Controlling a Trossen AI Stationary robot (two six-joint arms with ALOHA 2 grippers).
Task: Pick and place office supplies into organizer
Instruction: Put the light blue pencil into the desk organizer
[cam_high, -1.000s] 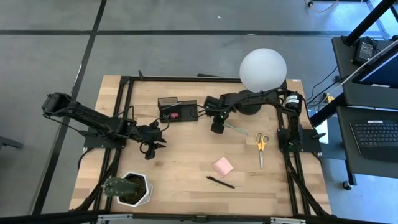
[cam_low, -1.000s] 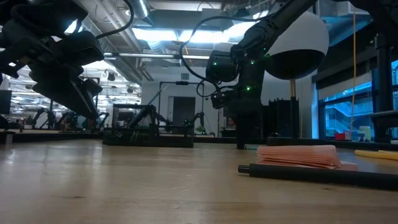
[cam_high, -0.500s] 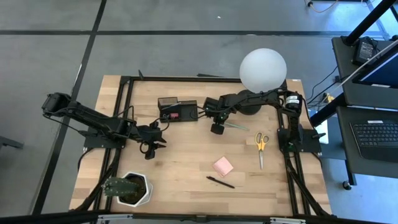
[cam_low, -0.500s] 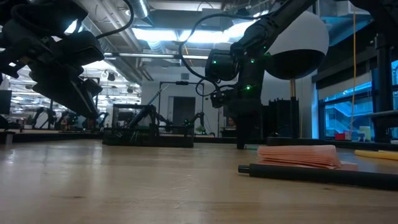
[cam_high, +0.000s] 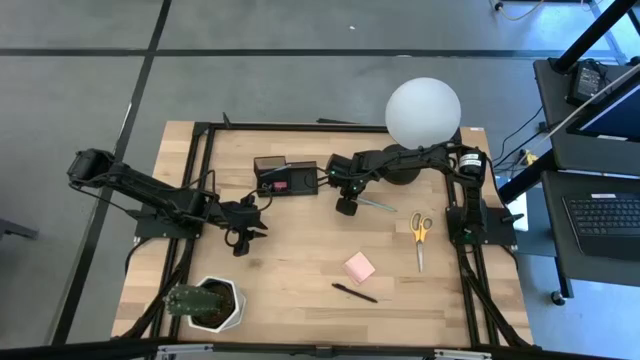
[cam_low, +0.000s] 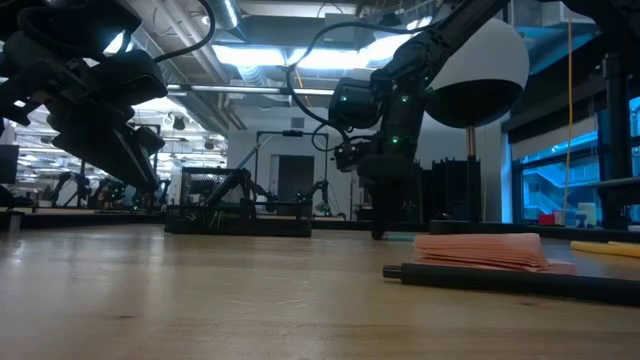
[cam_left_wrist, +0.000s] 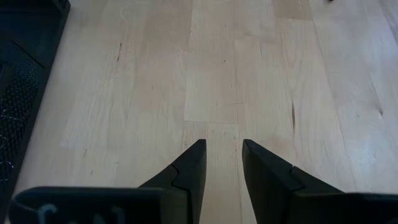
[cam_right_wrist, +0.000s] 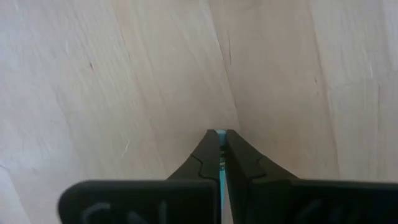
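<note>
From above, the right gripper (cam_high: 345, 207) sits just right of the black organizer (cam_high: 285, 177) at upper centre of the wooden table (cam_high: 300, 250), with a thin grey-green pencil (cam_high: 378, 204) trailing rightward from it. Only the right wrist view shows the grip itself: the fingers (cam_right_wrist: 239, 163) are pinched together on the pencil (cam_right_wrist: 221, 163) (a blue-green sliver between them), over bare wood. The left gripper (cam_high: 243, 240) hovers at centre left; its wrist view shows the fingers (cam_left_wrist: 191, 169) a narrow gap apart, holding nothing. Yellow-handled scissors (cam_high: 420, 236) lie at right, a pink sticky-note pad (cam_high: 359, 267) and black pen (cam_high: 355, 293) lower centre. The low view stacks pad (cam_low: 480, 251) behind pen (cam_low: 510, 280).
</note>
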